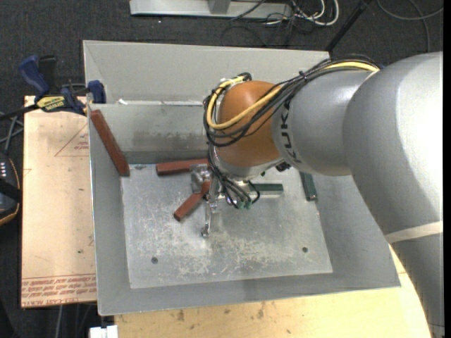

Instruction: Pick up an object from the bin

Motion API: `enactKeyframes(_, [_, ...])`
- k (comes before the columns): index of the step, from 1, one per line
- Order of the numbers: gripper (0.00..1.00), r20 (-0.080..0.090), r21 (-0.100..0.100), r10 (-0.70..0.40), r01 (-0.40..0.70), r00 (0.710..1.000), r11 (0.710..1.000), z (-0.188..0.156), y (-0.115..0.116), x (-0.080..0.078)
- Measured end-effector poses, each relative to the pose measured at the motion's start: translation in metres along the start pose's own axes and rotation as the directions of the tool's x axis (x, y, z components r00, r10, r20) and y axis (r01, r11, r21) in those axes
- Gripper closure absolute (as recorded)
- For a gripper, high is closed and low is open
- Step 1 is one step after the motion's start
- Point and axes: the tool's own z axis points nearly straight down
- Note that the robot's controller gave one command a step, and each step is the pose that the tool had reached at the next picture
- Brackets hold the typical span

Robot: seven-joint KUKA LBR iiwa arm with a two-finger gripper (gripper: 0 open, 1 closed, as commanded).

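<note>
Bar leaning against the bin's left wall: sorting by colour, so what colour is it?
The bar is reddish brown, camera view.

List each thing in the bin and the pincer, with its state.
short brown block: lying flat, slanted.
brown bar: lying flat at the back.
long brown stick: propped along the left side of the bin.
green bar: lying flat, right side.
pincer: low, beside the short brown block.
</note>
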Motion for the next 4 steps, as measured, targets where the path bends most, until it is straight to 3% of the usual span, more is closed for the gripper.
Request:
enactKeyframes(1, [1.00, 0.003, 0.000, -0.009, 0.009, 1.000, 1.000, -0.003, -0.003, -0.022])
enactKeyframes(3, [1.00, 0.001, 0.000, -0.009, 0.009, 1.000, 1.000, -0.004, -0.003, -0.021])
enactKeyframes(4, [1.00, -0.007, 0.001, -0.009, 0.009, 1.000, 1.000, -0.016, -0.003, -0.019])
